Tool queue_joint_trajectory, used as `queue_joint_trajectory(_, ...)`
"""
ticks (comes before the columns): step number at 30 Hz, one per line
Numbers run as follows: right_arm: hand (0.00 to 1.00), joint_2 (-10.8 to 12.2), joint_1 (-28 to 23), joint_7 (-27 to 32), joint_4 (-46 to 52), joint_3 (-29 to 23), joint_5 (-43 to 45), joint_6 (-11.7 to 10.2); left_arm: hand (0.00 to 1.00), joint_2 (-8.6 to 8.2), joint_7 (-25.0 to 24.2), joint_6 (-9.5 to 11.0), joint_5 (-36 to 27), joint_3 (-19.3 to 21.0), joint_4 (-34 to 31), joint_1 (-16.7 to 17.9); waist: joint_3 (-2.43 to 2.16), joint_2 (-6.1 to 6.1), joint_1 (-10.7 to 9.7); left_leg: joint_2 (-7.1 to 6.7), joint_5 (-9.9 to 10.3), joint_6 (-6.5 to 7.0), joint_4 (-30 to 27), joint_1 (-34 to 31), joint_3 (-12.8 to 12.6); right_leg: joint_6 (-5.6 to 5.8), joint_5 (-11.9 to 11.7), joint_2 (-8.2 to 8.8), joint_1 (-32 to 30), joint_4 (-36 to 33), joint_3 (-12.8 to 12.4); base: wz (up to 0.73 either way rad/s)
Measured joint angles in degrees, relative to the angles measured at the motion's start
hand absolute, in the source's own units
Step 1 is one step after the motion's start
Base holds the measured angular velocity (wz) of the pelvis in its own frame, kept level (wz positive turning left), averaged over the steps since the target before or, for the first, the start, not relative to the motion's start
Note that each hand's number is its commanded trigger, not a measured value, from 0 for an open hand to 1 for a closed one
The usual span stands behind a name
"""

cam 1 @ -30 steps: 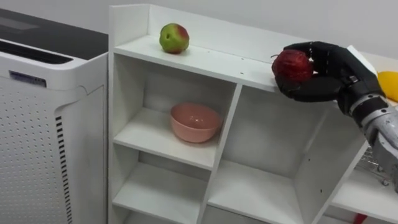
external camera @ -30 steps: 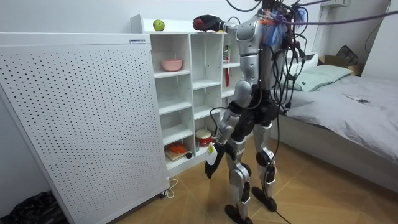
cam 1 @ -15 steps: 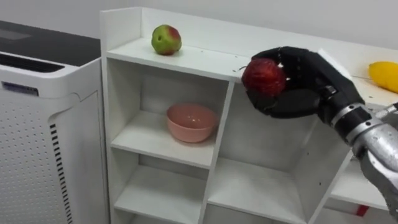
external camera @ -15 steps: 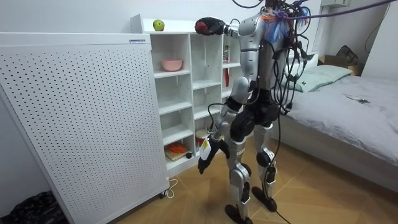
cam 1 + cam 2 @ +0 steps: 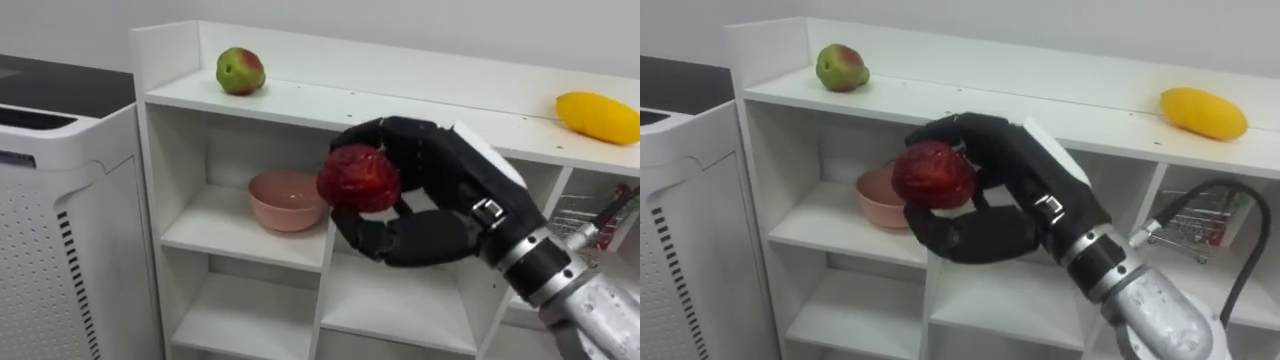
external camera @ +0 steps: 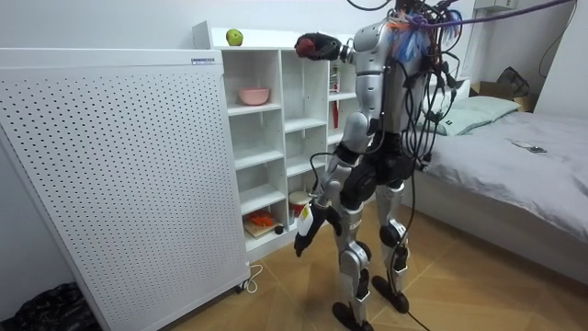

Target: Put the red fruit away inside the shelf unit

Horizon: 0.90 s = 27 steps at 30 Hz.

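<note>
White closet (image 5: 300, 98) stands before the robot, with open compartments and a flat top. The black right hand (image 5: 450, 200) is raised in front of its upper compartments, fingers and thumb curled around a dark red apple (image 5: 358, 178) that touches no shelf; the left hand (image 6: 306, 232) hangs low by the thigh. A pink bowl (image 5: 285, 200) sits in the upper left compartment, and a yellow mango (image 5: 598, 117) and a green-red apple (image 5: 240, 71) lie well apart on the top.

Pink bowl (image 5: 287, 200), perforated unit (image 5: 60, 230), perhaps wire basket (image 5: 1195, 225)
</note>
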<state>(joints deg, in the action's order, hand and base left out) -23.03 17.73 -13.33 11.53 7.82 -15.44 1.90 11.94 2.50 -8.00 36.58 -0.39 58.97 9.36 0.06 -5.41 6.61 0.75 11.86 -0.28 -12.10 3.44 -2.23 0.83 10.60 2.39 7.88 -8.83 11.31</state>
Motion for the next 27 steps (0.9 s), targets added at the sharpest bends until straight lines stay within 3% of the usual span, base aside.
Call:
queue_joint_trajectory(3,1.00,3.71,-3.18,0.50,-7.25,1.07,-0.04,0.19,0.00,-0.25,1.54,-0.09,-0.12,-3.86,0.11,-0.21,-0.20,1.17,-0.03,-0.05,0.08,0.15,-0.10,-0.79,0.04,0.00,0.00,0.11,-0.85,-0.42,-0.06,0.00)
queue_joint_trajectory(5,1.00,3.88,-3.32,0.82,-11.75,1.71,-0.57,0.48,0.00,-0.31,2.10,0.08,-1.05,-5.26,0.51,-1.54,-0.13,1.89,-0.15,-0.02,0.03,0.23,-0.33,-2.53,0.08,-0.01,-0.01,0.24,-3.11,-1.61,0.02,0.02)
queue_joint_trajectory(10,1.00,6.80,-3.08,5.14,-26.19,1.00,-1.22,0.01,0.00,-1.10,3.51,0.80,-1.08,-5.52,2.55,-4.55,0.10,2.87,-0.32,-0.26,-0.92,0.61,-2.82,-8.87,0.57,-0.37,-0.25,0.79,-9.01,-4.02,0.67,0.05)
queue_joint_trajectory(13,1.00,8.46,-0.32,7.88,-37.85,-0.48,-8.36,-0.04,0.00,-2.28,3.76,0.99,-2.25,-5.86,4.45,-7.21,0.66,3.63,-0.25,-0.34,-1.19,0.96,-6.01,-14.63,0.82,-0.35,-0.14,1.40,-15.24,-7.69,1.00,0.03)
queue_joint_trajectory(16,1.00,9.56,2.66,9.73,-43.54,-1.12,-12.65,-0.41,0.00,-2.33,4.25,1.65,-5.66,-7.41,5.10,-8.55,1.06,3.92,-0.34,-0.58,-1.27,1.11,-8.52,-19.20,0.73,-0.43,0.36,2.18,-20.21,-11.31,1.34,0.03)
queue_joint_trajectory(17,1.00,9.98,4.19,10.26,-46.85,-1.21,-15.14,-1.35,0.00,-2.35,4.39,1.70,-6.56,-7.84,5.18,-9.36,1.48,3.99,-0.35,-0.61,-1.35,1.28,-9.84,-21.15,0.78,-0.49,0.97,2.71,-22.41,-13.26,1.32,0.13)
queue_joint_trajectory(20,1.00,10.16,7.70,10.94,-54.48,-1.38,-22.87,-1.52,0.00,-2.48,4.99,2.38,-10.27,-8.10,5.41,-11.70,2.57,4.58,0.30,-1.24,-1.39,1.80,-11.80,-25.52,0.66,-0.66,2.07,4.08,-27.85,-18.21,1.26,0.10)
queue_joint_trajectory(23,1.00,10.17,9.51,11.50,-57.19,-1.98,-31.51,-1.53,0.00,-2.33,6.74,2.66,-12.10,-9.50,5.43,-12.14,2.90,4.92,1.48,-1.60,-1.61,1.99,-13.72,-30.55,-0.08,-0.96,2.66,4.87,-33.99,-21.77,0.19,-0.08)
queue_joint_trajectory(27,1.00,9.80,10.94,13.04,-58.57,-2.91,-44.12,-1.54,0.00,-2.28,7.55,1.56,-15.24,-12.71,5.12,-11.57,2.98,4.87,1.59,-2.47,-1.72,2.08,-17.64,-37.45,-0.41,-1.29,4.36,6.18,-41.55,-27.03,-0.27,0.08)
